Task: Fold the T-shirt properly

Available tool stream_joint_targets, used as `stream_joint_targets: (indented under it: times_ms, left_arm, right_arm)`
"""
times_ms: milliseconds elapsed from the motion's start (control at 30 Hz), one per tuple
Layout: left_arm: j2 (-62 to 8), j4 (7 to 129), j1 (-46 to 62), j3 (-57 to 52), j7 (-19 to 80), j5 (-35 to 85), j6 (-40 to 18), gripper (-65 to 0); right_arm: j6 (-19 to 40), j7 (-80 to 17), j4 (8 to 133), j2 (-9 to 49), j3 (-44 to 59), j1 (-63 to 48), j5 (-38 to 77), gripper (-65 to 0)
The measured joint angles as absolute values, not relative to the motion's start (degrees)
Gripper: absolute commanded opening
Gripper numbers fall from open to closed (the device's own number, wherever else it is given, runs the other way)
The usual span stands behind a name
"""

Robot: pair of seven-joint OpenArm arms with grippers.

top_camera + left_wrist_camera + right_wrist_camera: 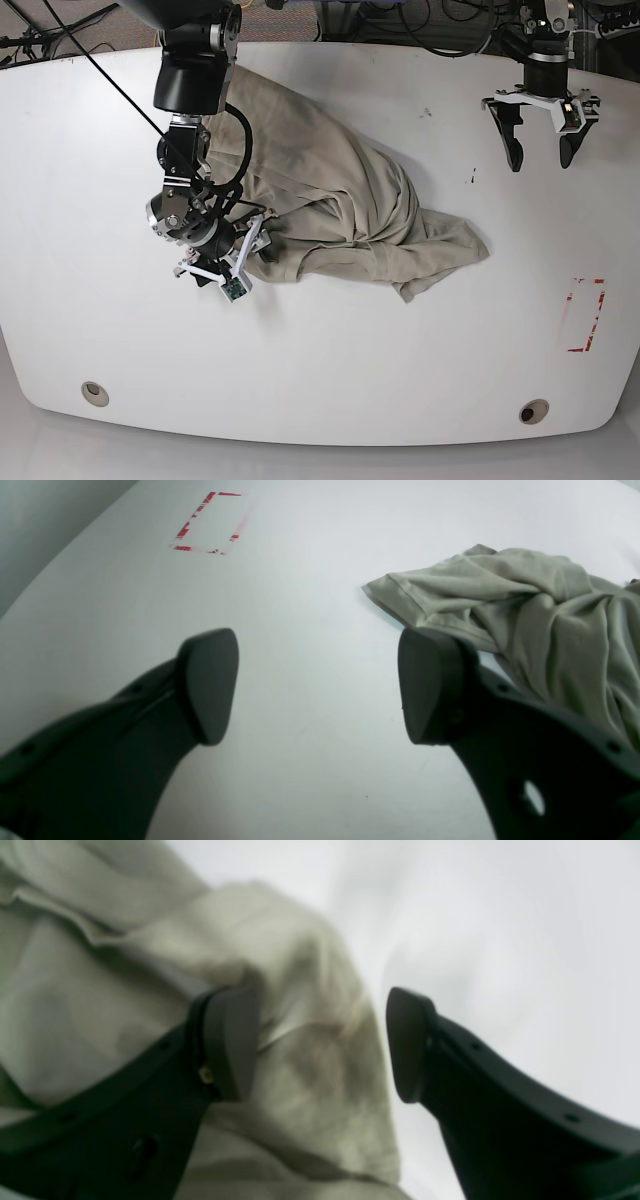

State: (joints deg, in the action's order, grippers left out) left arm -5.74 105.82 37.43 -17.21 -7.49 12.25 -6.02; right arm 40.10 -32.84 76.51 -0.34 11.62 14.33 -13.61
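T-shirt: one; tools: none

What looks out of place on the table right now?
The T-shirt lies bunched and crumpled rather than spread flat, one sleeve poking out. The red tape rectangle is worn and broken. Nothing is spilled or damaged.

A plain beige-khaki T-shirt lies crumpled in a loose, wrinkled heap on the white tabletop. It stretches diagonally from the far left toward the centre, bunched in deep folds. One hemmed sleeve end points toward the right side. No print shows.
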Motion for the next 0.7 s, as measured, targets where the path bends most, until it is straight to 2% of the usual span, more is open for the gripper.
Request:
stream_joint_targets:
  times_ms: [433,700]
  left_arm:
    - [-5.72,105.82,37.41,-17.21,-7.46,12.25,-6.02,-18.9]
    - [-5.74,105.80,37.41,-17.21,-7.49,12.25,-6.02,-18.9]
  right_arm:
    - [40.07,-32.77,68.58,-0.47,12.56,19.64,-13.56,-26.5]
    - [40.01,-27.73,60.62,-0.43,14.33,22.04,-13.56,-26.5]
